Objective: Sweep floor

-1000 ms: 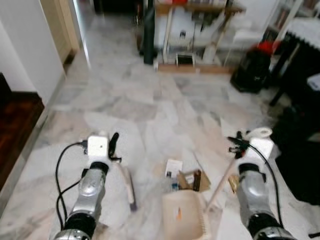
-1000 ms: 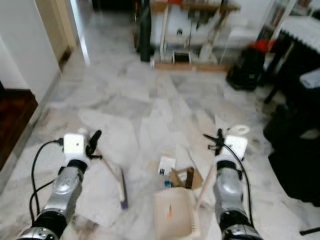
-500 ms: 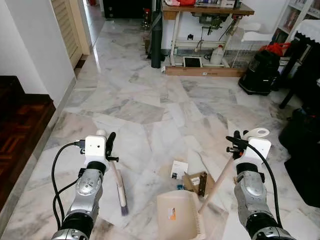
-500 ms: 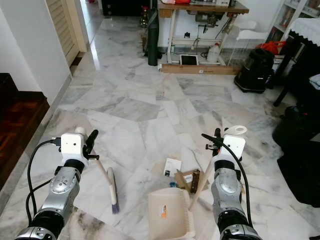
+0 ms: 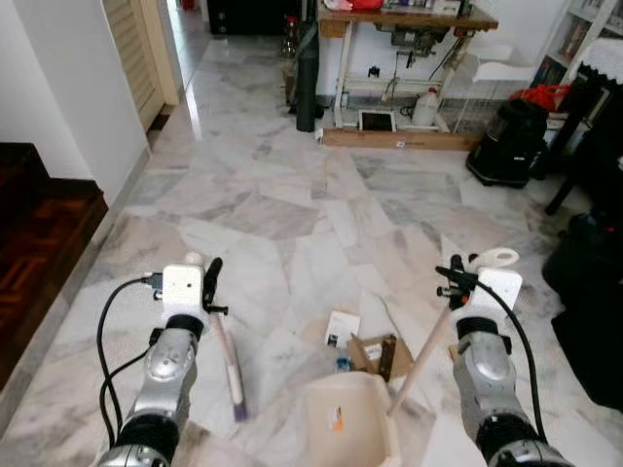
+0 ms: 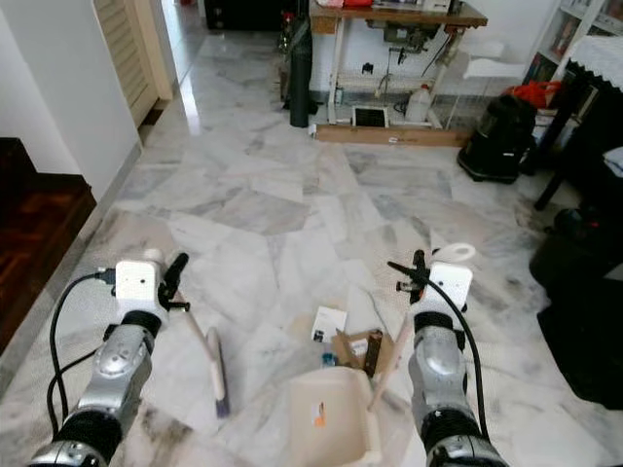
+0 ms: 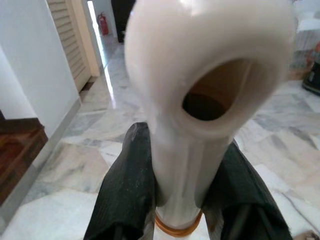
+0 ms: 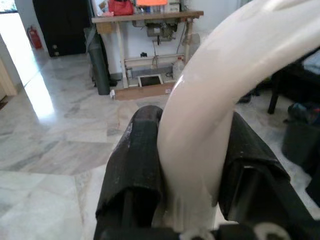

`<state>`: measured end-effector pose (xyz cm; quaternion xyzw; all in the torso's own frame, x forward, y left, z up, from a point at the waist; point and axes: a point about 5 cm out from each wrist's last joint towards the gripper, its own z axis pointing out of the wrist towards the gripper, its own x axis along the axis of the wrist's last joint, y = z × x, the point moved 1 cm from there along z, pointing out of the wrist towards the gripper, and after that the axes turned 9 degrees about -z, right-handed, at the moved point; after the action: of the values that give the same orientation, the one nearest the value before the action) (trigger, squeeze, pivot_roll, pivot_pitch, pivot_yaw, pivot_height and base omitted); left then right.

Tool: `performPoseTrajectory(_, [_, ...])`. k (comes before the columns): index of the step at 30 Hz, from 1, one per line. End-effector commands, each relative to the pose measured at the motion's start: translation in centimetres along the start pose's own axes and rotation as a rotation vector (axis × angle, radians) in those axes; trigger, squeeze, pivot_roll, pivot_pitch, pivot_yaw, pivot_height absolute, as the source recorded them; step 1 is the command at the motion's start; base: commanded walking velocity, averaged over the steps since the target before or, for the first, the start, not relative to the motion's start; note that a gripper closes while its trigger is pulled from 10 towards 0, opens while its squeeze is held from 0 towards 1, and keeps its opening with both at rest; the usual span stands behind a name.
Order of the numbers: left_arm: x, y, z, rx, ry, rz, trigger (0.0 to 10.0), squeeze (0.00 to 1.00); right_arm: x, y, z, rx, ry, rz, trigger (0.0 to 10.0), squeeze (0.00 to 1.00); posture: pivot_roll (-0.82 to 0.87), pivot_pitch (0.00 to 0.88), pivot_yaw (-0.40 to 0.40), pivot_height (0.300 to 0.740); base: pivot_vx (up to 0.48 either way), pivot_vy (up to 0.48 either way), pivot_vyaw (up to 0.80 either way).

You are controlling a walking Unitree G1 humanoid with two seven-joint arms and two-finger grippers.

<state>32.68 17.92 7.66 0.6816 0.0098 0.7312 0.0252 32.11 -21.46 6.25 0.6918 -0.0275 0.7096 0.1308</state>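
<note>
My left gripper [image 5: 208,284] is shut on the white handle of a hand brush [image 5: 229,362], whose bristle end rests on the marble floor. In the left wrist view the black fingers [image 7: 126,190] clamp the handle's ringed end [image 7: 195,125]. My right gripper [image 5: 455,283] is shut on the long pale handle [image 5: 425,348] of a cream dustpan [image 5: 348,430] lying on the floor between my arms. The right wrist view has both fingers [image 8: 136,165] pressed against that handle [image 8: 200,135]. Litter lies just beyond the pan: a white card [image 5: 341,327] and brown cardboard scraps [image 5: 376,356].
A dark wooden step [image 5: 39,229] and a white wall [image 5: 54,97] run along the left. A black vacuum [image 5: 508,142] and dark furniture [image 5: 596,282] crowd the right. A work table [image 5: 404,21] stands at the far end, with open marble floor [image 5: 292,204] between.
The blurred view of a second ago has steadied. The brush, the dustpan and the litter keep almost the same places, and both grippers keep their hold.
</note>
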Motion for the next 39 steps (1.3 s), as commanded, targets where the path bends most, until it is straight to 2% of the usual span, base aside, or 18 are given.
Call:
performPoseTrajectory(1, [1.05,0.30,0.37,-0.019,0.053,0.011,10.0,0.00,1.04,0.23,0.60,-0.009,0.043,0.002,10.0,0.00,-0.01,0.000,-0.045,0.740,0.000,-0.304,0.00])
performPoseTrajectory(39, [1.03,0.38,0.42,-0.023,0.051,0.015,10.0,0.00,1.09,0.17,0.69,0.004,0.043,-0.007,10.0,0.00,-0.01,0.000,-0.050,0.740,0.000,-0.308,0.00])
